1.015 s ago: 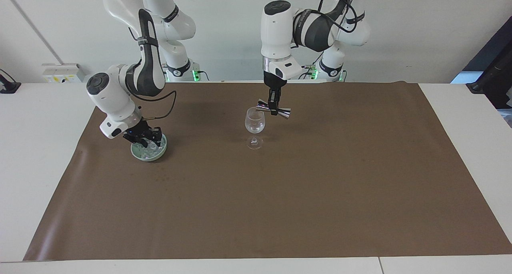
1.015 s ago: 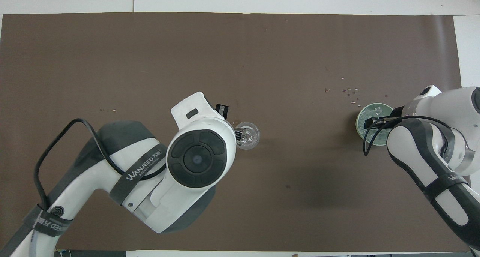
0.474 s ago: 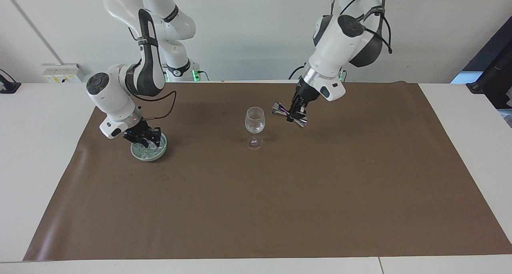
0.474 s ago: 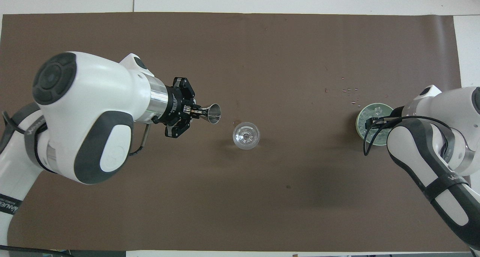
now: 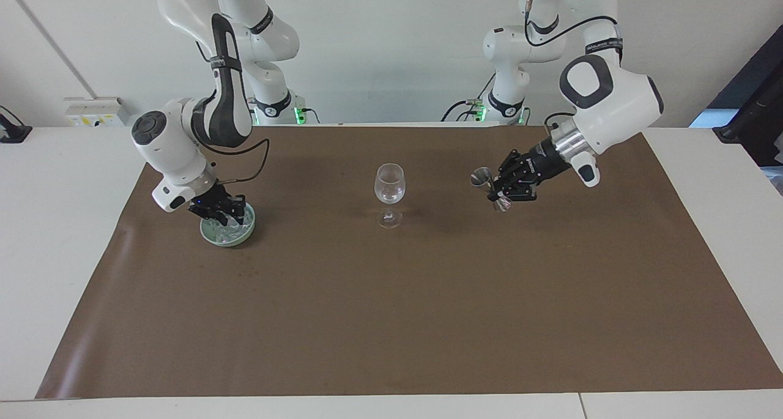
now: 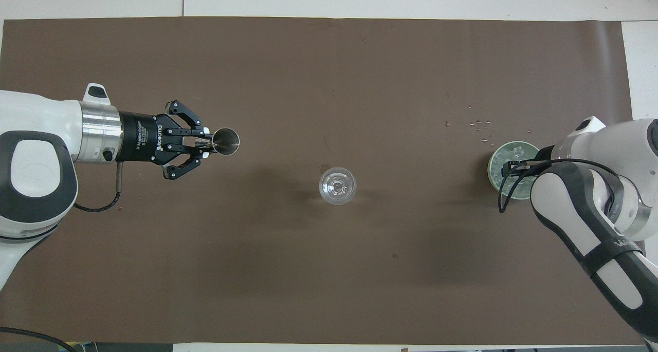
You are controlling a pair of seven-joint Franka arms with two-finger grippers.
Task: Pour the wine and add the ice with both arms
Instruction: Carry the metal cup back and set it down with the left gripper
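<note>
A clear wine glass point(image 5: 389, 186) point(image 6: 337, 185) stands upright mid-mat. No wine shows; the glass looks clear. My left gripper point(image 5: 495, 192) point(image 6: 205, 143) is shut on the waist of a steel jigger point(image 5: 481, 177) point(image 6: 226, 141), held in the air over the mat between the glass and the left arm's end. A pale green bowl point(image 5: 214, 237) point(image 6: 492, 159) holds the ice point(image 5: 231, 229) point(image 6: 516, 150) toward the right arm's end. My right gripper point(image 5: 223, 214) point(image 6: 513, 168) reaches down into the bowl among the ice.
A brown mat point(image 5: 391, 321) covers most of the white table point(image 5: 61, 223). Small droplets or crumbs point(image 6: 478, 125) lie on the mat just farther from the robots than the bowl. A faint spot point(image 6: 325, 168) marks the mat beside the glass.
The left arm has swung the jigger from over the glass's rim away toward its own end of the table. The right gripper has stayed in the bowl.
</note>
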